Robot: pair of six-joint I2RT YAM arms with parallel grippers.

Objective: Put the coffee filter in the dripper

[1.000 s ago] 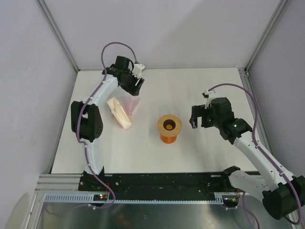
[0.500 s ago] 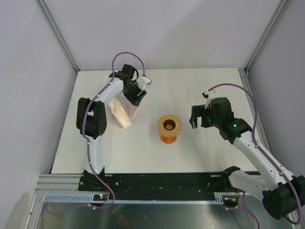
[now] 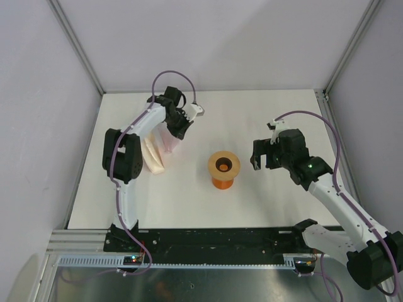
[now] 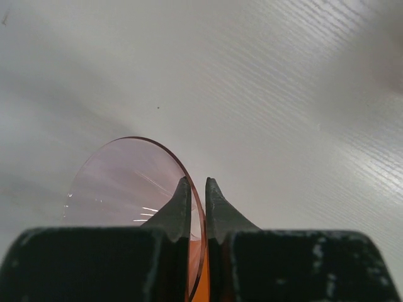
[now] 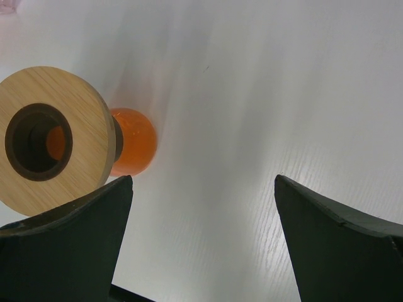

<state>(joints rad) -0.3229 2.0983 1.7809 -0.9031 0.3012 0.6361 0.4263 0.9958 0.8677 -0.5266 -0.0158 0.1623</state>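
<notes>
White table [image 3: 283, 201]: left end effector [image 4: 196, 184] now clamped on dripper [image 4: 126, 182] rim; right end effector [image 5: 203, 182] spread wide

Boxed in on three sides by plain pale lilac walls [image 3: 220, 38], with slim aluminium posts [image 3: 76, 45] rising at the back corners. Floored by a white wood-grain table [image 3: 283, 201]; edged in front by a black rail [image 3: 220, 239] and a brushed metal sheet [image 3: 220, 283]. Lit softly and evenly.

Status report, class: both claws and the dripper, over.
Left claw shut on dripper rim. Right claw open, empty, near wood-topped orange vessel. Cream filter stack beside dripper.
</notes>
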